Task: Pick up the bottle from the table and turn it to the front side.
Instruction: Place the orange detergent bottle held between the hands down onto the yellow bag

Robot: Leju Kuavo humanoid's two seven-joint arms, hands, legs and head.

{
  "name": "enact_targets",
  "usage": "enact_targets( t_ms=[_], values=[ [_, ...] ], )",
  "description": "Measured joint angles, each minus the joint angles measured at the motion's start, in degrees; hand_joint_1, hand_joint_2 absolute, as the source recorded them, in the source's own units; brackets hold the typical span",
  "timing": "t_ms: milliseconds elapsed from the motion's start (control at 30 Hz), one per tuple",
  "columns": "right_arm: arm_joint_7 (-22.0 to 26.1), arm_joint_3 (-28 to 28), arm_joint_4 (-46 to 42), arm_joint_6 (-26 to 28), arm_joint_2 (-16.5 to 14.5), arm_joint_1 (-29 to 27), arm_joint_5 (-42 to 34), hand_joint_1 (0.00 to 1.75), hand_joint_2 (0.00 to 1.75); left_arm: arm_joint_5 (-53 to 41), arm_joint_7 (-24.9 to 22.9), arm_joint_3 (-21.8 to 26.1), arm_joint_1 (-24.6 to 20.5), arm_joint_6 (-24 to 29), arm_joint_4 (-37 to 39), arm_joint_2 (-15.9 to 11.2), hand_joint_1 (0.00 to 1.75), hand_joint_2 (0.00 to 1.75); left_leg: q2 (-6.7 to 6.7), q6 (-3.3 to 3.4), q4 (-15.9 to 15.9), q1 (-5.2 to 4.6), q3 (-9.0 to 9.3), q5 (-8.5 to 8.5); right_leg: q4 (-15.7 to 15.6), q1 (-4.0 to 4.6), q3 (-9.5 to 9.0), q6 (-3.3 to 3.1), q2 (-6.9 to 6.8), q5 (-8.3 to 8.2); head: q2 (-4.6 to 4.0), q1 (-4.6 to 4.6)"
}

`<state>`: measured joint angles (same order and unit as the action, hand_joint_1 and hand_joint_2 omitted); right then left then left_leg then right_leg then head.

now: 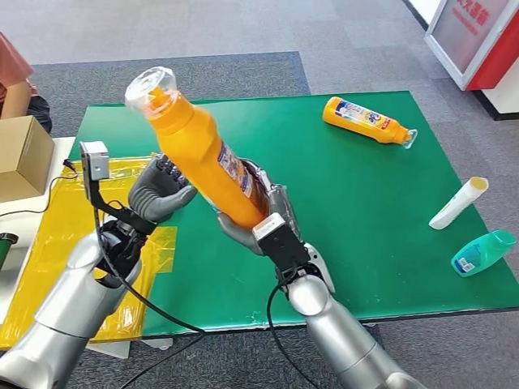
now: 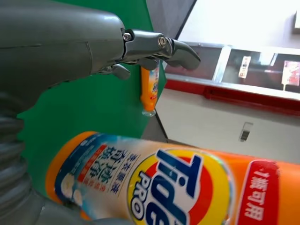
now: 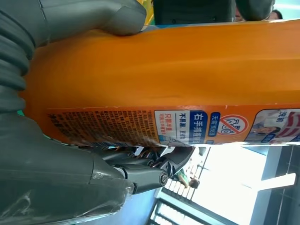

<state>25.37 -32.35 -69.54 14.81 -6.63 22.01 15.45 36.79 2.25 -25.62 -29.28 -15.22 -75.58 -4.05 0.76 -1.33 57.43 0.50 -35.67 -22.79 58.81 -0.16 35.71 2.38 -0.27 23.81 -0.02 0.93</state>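
Observation:
An orange Tide detergent bottle (image 1: pixel 202 154) with a clear cap hangs tilted over the green table (image 1: pixel 367 211), cap up and to the far left. My right hand (image 1: pixel 263 215) grips its lower end, thumb and fingers wrapped round it (image 3: pixel 159 70). The back label with small print faces the right wrist camera. My left hand (image 1: pixel 160 193) stands beside the bottle's middle with its fingers spread, close against the bottle's side. In the left wrist view the front label (image 2: pixel 176 187) runs across in front of the left hand (image 2: pixel 88 42), whose thumb is lifted off the bottle.
A second orange bottle (image 1: pixel 367 120) lies at the table's far right. A white tube (image 1: pixel 459 203) and a teal bottle (image 1: pixel 483 253) lie near the right edge. Yellow sheeting (image 1: pixel 36 235) and a cardboard box (image 1: pixel 21 158) are at the left, where a person (image 1: pixel 12 69) sits.

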Motion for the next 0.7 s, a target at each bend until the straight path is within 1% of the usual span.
enact_targets(
  t_ms=[400, 700],
  values=[
    [0.1, -0.9, 3.6, 1.0, 0.0, 1.0, 0.7, 1.75, 1.75, 0.3, -0.1, -5.0, 0.0, -2.5, -0.2, -0.6, 0.00, 1.75, 0.00, 0.00, 0.0, 0.00, -0.02, 0.00, 0.0, 0.00, -0.01, 0.00, -0.01, 0.00, 0.00, 0.01],
    [0.5, -1.1, 4.6, 0.7, 0.0, 0.7, 0.7, 1.75, 1.75, -1.3, 1.3, -6.2, 0.6, 0.8, -2.2, -1.0, 0.00, 1.75, 0.00, 0.00, 0.0, 0.00, -0.02, 0.00, 0.0, 0.00, 0.00, 0.00, 0.00, 0.00, 0.00, 0.01]
  ],
)
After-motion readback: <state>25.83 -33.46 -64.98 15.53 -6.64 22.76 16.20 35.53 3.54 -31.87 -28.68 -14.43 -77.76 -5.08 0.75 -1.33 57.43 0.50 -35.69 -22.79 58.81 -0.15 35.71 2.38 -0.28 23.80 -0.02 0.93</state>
